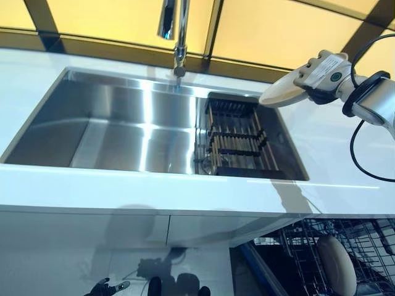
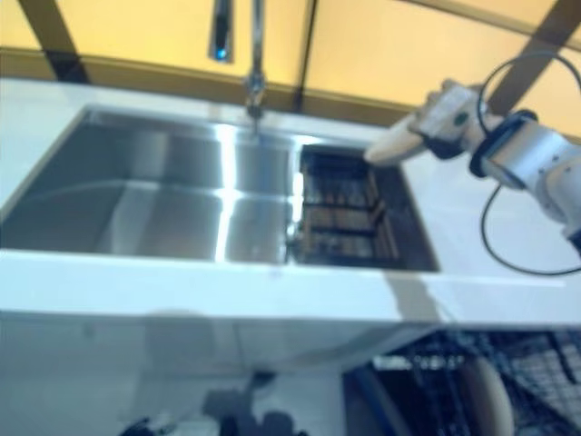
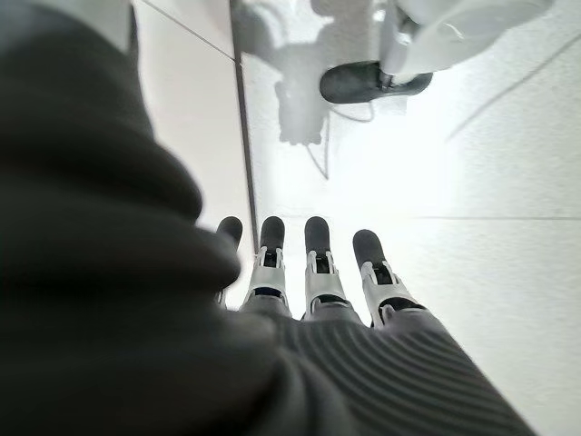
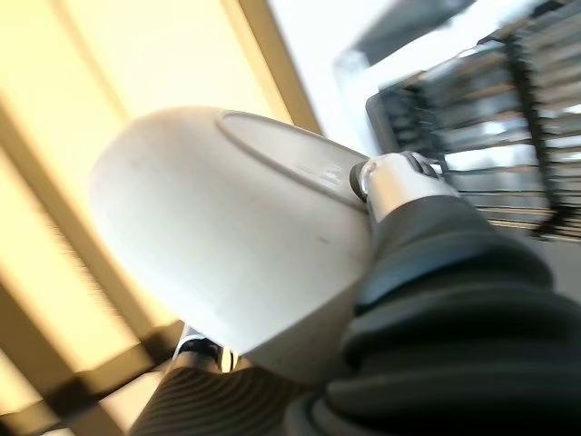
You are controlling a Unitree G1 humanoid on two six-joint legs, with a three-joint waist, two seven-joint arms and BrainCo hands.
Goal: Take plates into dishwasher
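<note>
Your widest surface is the white counter, with the steel sink sunk into it and the tap rising at the back, its top cut off by the frame. In the sink's right end sits a dark drying rack with wooden slats; you cannot make out anything standing in it.

Below the counter's front edge, at the lower right, you see only a corner of the dishwasher's wire basket, the rest running out of frame. A pale plate stands on edge in it, partly hidden by the wires.

Your right hand hangs above the counter just beyond the rack's far right corner, its fingers clamped on a second cream plate. The plate is well tilted, its long axis running roughly across the view, its free edge pointing towards the tap and slightly down. In the right wrist view the plate shows its underside with the foot ring, and the fingers holding it are mostly hidden behind it.

Your left hand hangs low over the floor, fingers straight and loose, holding nothing.
</note>
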